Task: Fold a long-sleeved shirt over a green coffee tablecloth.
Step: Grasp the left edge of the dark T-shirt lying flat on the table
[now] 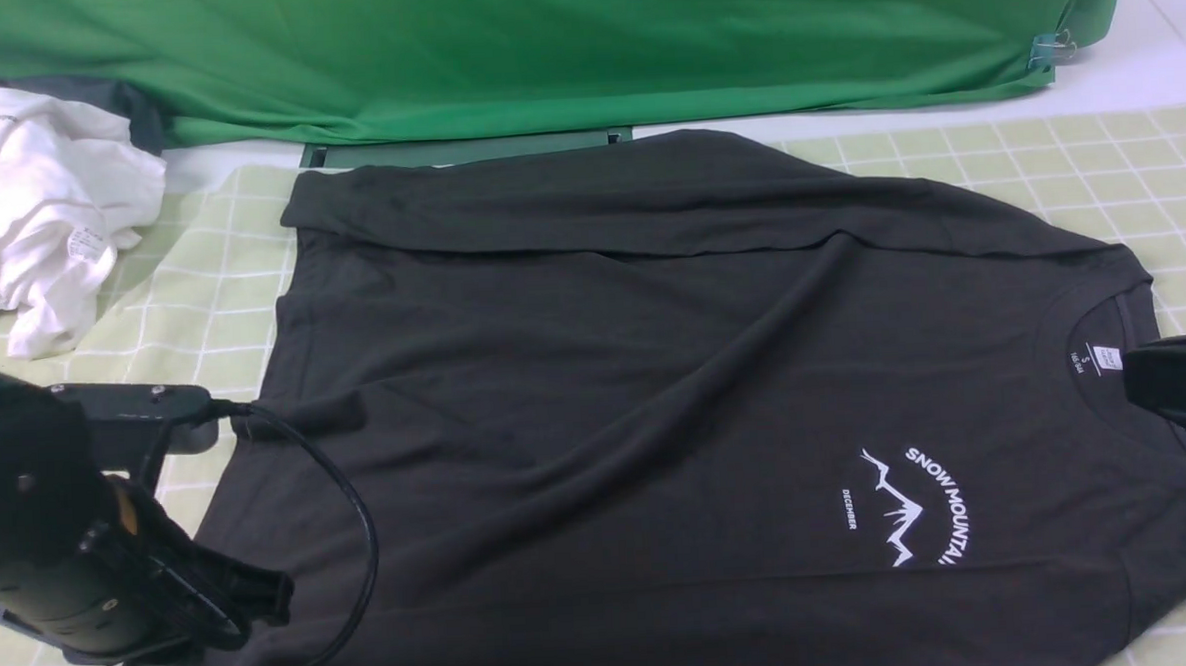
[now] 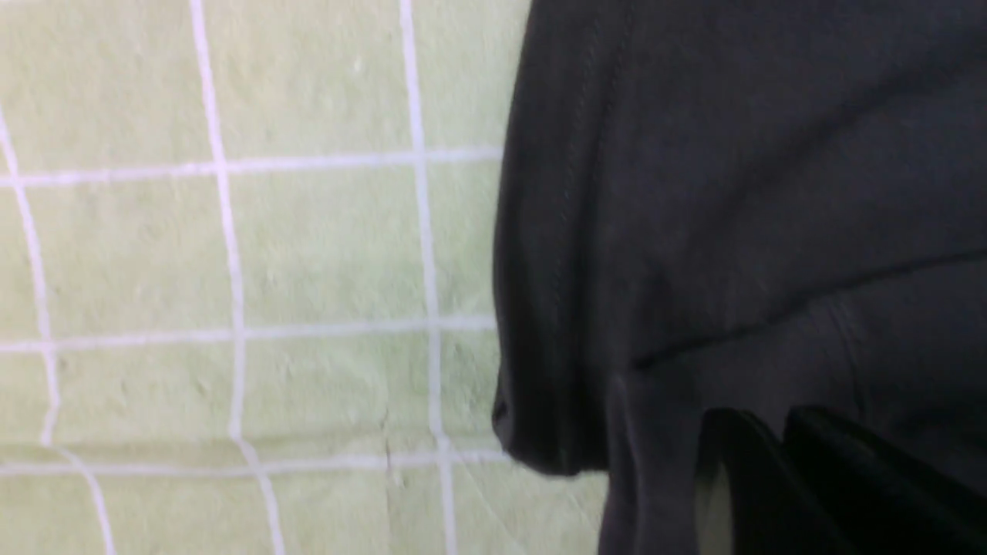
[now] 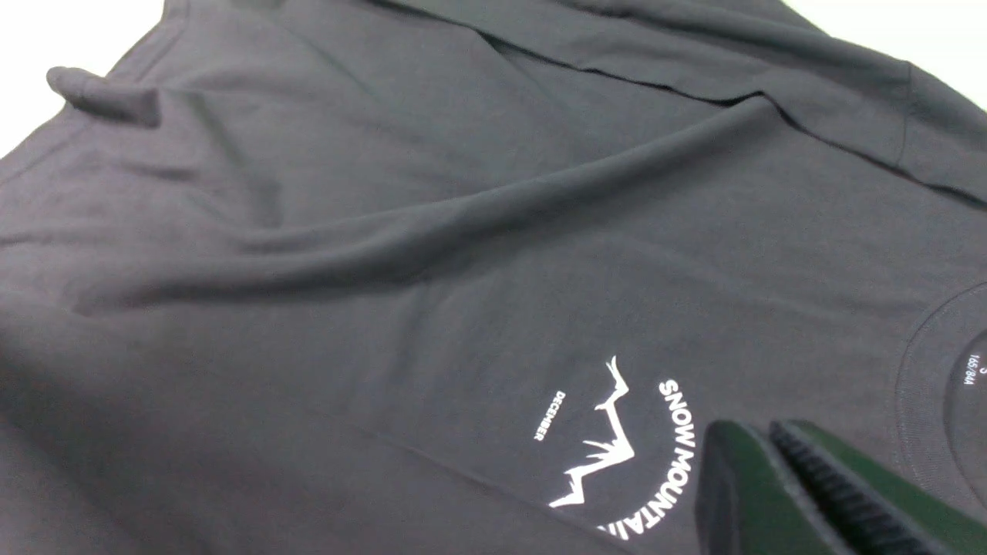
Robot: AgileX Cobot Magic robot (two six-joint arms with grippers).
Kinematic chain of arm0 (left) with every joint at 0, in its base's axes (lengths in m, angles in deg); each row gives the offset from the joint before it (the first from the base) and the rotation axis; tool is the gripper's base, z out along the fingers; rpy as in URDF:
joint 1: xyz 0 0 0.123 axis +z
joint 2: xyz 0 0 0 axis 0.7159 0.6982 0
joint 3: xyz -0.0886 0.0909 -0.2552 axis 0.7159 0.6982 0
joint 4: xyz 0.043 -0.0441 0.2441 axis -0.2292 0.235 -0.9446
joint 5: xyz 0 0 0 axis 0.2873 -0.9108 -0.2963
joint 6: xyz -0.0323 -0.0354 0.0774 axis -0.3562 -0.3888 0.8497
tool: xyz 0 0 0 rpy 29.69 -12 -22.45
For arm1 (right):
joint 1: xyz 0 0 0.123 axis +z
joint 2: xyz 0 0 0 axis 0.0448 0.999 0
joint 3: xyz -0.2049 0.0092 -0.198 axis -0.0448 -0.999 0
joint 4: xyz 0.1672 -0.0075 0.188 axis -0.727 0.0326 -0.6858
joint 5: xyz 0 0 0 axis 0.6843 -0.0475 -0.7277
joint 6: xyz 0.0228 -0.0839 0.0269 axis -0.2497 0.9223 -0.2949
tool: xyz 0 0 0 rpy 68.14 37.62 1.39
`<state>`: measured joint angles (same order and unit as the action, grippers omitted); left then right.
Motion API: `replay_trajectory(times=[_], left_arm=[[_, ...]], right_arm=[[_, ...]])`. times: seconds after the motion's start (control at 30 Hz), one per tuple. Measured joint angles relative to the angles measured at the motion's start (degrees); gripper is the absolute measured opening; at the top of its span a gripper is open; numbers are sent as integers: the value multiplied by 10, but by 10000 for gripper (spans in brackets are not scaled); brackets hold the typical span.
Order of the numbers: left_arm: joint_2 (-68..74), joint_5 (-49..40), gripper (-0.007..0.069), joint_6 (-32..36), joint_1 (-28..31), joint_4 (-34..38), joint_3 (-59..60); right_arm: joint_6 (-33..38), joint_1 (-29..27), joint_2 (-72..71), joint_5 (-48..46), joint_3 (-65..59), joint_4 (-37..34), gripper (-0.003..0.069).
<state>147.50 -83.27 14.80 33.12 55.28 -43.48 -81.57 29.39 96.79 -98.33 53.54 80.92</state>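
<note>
The long-sleeved shirt (image 1: 656, 400) lies print-up across the green coffee tablecloth (image 1: 1046, 153), collar toward the desk's right edge and hem toward its left. Both its far and near sides are turned in, so I judge the crosswise folds are yet to do. The right claw (image 3: 771, 439), over the collar, is clenched on nothing; the left claw (image 2: 779, 432), at the hem, is too dark to tell.

Free over bare green coffee tablecloth (image 1: 1046, 168) at the far right, beyond the long-sleeved shirt (image 1: 606, 392), and in a strip along its left edge. Blocked far left by a crumpled white garment (image 1: 37, 207), at the back by a green backdrop (image 1: 540, 45). Crowded near left by the left claw (image 1: 259, 596) and a looping black cable (image 1: 367, 543); near right by the right claw (image 3: 759, 443) over the shirt.
</note>
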Motion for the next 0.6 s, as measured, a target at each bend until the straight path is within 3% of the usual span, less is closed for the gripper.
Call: replay_trajectory(times=[0.1, 0.27, 0.4, 0.6], left_arm=[[15, 13, 144, 0, 0, -6, 0], [51, 26, 345, 0, 0, -13, 0], [80, 35, 461, -5, 0, -14, 0], [100, 38, 491, -29, 0, -14, 0]], right_arm=[[0, 0, 0, 0, 0, -1, 60], [0, 0, 0, -1, 0, -1, 69], [-1, 0, 0, -2, 0, -1, 71], [-2, 0, 0, -2, 0, -1, 78]])
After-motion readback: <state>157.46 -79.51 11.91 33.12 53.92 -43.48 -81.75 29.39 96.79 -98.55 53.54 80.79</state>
